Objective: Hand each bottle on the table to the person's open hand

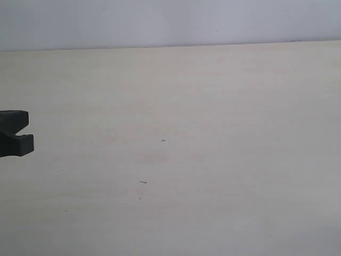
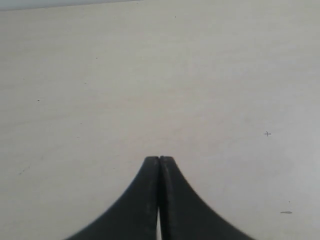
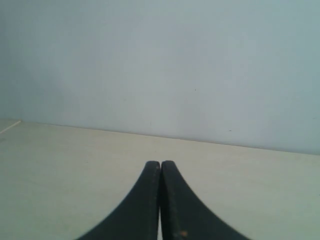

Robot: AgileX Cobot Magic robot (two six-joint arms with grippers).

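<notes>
While the left gripper (image 2: 159, 159) hangs closed, specks (image 1: 163, 140) dot the table (image 1: 224, 101).

This reads as a robotics lab or test room — a work cell, not a home or shop. The surface (image 1: 213, 106) is a wide, pale beige top with faint wood grain and a few tiny dark specks, and it runs back to a plain, pale grey-blue wall (image 1: 170, 21) along one straight line. Light is flat and even. The black left gripper (image 1: 20, 133) juts in at the edge of the exterior view; its moulded fingers (image 2: 145, 200) are pressed together above the surface, and the right gripper (image 3: 160, 166) — closed likewise — faces the wall.
</notes>
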